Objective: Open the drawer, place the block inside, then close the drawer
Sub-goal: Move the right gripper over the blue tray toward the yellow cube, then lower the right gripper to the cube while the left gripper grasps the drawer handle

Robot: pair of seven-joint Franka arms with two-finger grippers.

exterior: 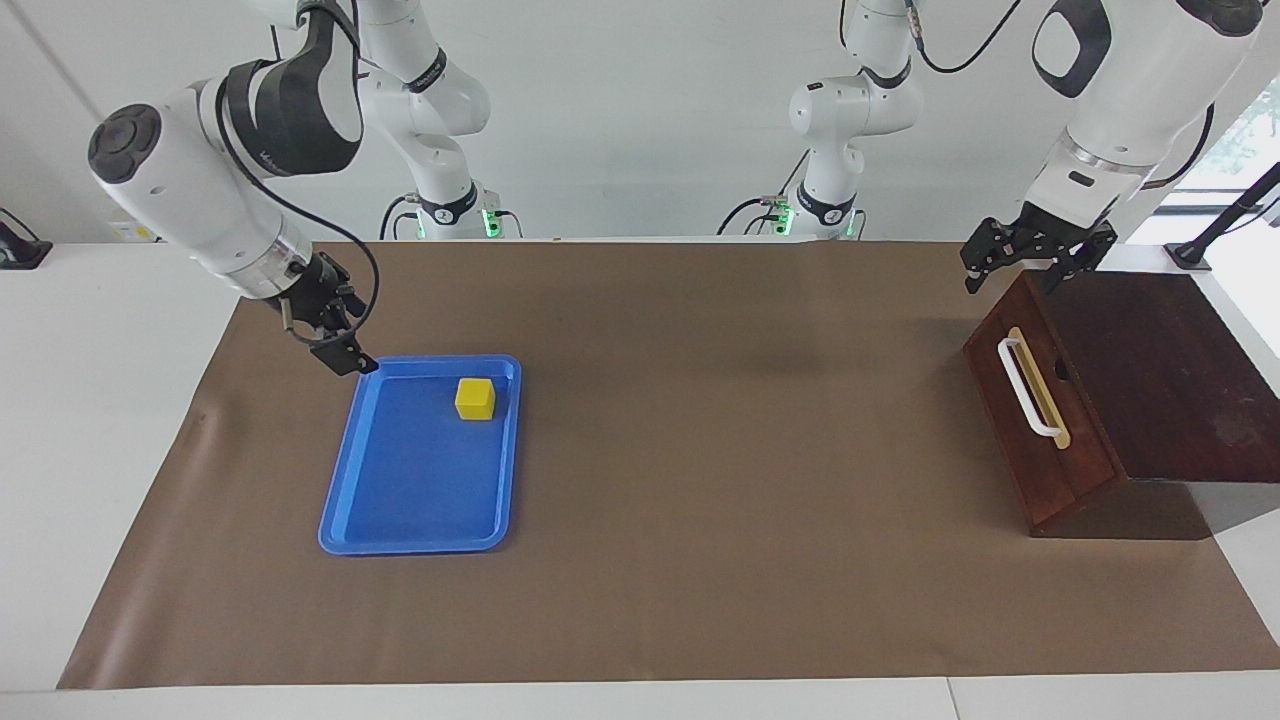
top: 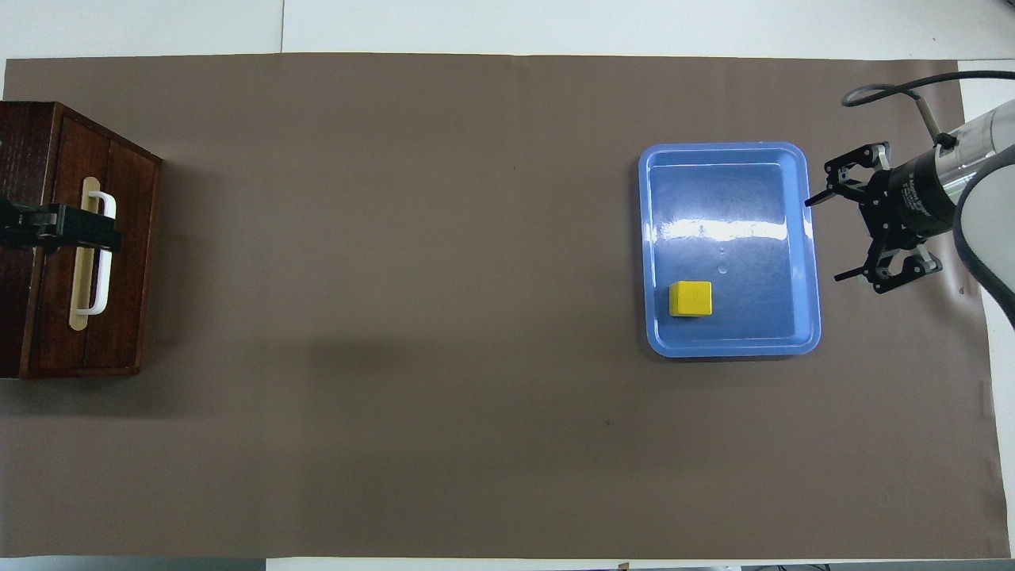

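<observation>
The dark wooden drawer [exterior: 1040, 430] is shut in its box [exterior: 1170, 380] at the left arm's end of the table; its white bar handle [exterior: 1030, 388] faces the table's middle. It also shows in the overhead view [top: 119, 262]. My left gripper [exterior: 1010, 285] is open and empty in the air over the drawer's front and handle [top: 95, 262], not touching them. The yellow block [exterior: 475, 398] lies in the blue tray [exterior: 340, 500], in its part nearer the robots. My right gripper [top: 823, 239] is open and empty beside the tray's edge [top: 809, 317], toward the right arm's end.
Brown paper [exterior: 700, 450] covers the table. The blue tray holds only the block [top: 690, 299]. White table margins [exterior: 90, 420] lie outside the paper at both ends.
</observation>
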